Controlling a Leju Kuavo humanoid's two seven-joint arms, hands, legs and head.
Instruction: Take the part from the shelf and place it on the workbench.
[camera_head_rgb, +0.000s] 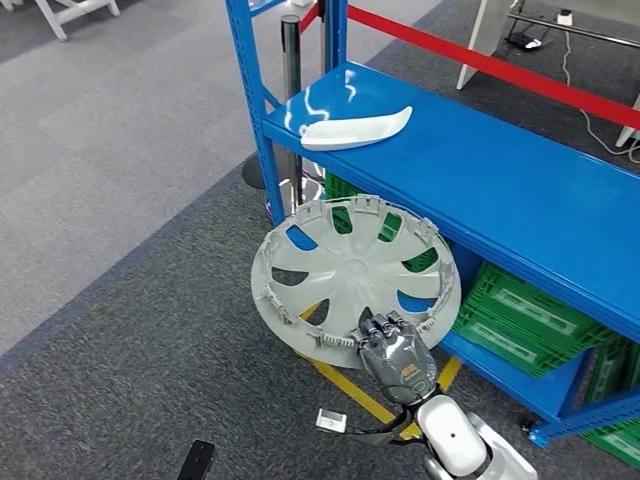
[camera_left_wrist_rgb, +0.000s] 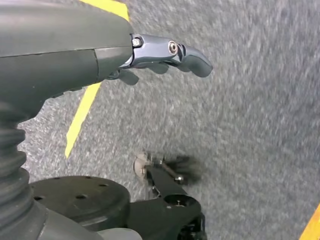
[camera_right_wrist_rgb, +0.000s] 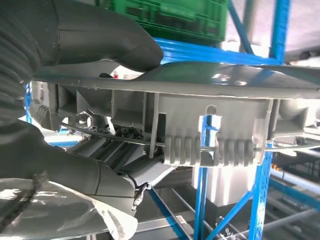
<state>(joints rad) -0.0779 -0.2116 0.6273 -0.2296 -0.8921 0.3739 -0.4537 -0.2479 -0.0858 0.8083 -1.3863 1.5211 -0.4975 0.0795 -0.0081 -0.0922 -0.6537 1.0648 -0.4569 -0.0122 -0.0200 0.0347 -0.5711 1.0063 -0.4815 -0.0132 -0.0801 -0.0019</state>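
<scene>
A grey wheel cover (camera_head_rgb: 351, 270) with curved spokes hangs in the air in front of the blue shelf (camera_head_rgb: 513, 200), tilted toward me. My right hand (camera_head_rgb: 396, 355) grips its near rim from below, fingers curled over the edge. In the right wrist view the cover's ribbed rim (camera_right_wrist_rgb: 211, 130) runs across the picture, clamped between the thumb (camera_right_wrist_rgb: 113, 40) and the fingers (camera_right_wrist_rgb: 75, 175). My left hand (camera_left_wrist_rgb: 113, 55) hangs over the grey carpet with its fingers stretched out and nothing in it.
A white curved part (camera_head_rgb: 356, 130) lies on the shelf's top board near its left end. Green crates (camera_head_rgb: 521, 315) sit on the lower level. A yellow floor line (camera_head_rgb: 355, 390) runs under the cover. A red barrier (camera_head_rgb: 490, 65) and a metal post (camera_head_rgb: 291, 60) stand behind.
</scene>
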